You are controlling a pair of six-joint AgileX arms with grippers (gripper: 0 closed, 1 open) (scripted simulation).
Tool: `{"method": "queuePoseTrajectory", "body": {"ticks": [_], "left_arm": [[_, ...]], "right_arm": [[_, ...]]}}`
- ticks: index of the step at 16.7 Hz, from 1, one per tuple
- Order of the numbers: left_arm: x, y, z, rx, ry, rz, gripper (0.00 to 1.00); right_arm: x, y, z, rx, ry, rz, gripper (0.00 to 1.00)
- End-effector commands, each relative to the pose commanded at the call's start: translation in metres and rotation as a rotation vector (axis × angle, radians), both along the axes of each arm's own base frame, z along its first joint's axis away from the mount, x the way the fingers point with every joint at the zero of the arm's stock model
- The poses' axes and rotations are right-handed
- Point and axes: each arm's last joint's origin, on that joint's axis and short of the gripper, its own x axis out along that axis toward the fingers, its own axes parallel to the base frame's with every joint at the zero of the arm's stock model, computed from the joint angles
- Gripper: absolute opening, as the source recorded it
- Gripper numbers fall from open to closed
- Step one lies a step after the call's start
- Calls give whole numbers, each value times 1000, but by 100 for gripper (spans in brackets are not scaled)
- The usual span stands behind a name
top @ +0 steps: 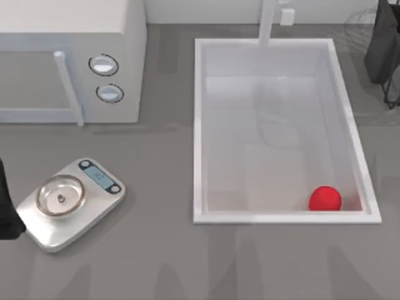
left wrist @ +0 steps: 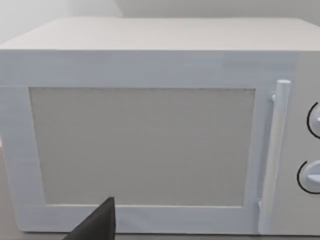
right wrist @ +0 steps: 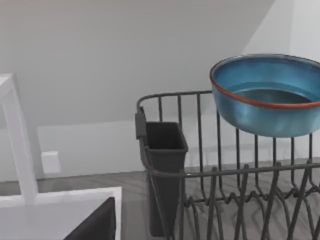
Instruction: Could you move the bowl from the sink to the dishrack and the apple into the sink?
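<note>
Glossy blue bowl [right wrist: 267,95] — thin reddish-brown rim

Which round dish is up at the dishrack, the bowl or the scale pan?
The blue bowl, over the dishrack wires. The silver pan sits on the scale.

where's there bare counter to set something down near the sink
Free: the grey strip between the microwave and the sink, and the wide band in front of the sink's near rim, right of the scale. Most of the sink floor is bare apart from the apple. The dishrack corner, with the bowl, is crowded.
</note>
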Motion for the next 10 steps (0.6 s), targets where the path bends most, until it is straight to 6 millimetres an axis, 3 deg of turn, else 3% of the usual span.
{"method": "queuePoseTrajectory", "body": {"ticks": [4, 10], "left_arm": [[0, 0, 0, 0, 0, 0, 100], [0, 0, 0, 0, 0, 0, 100]], "right_arm": [[-26, -8, -22, -24, 4, 54, 100], [-33, -10, -40, -38, 26, 99, 100]]}}
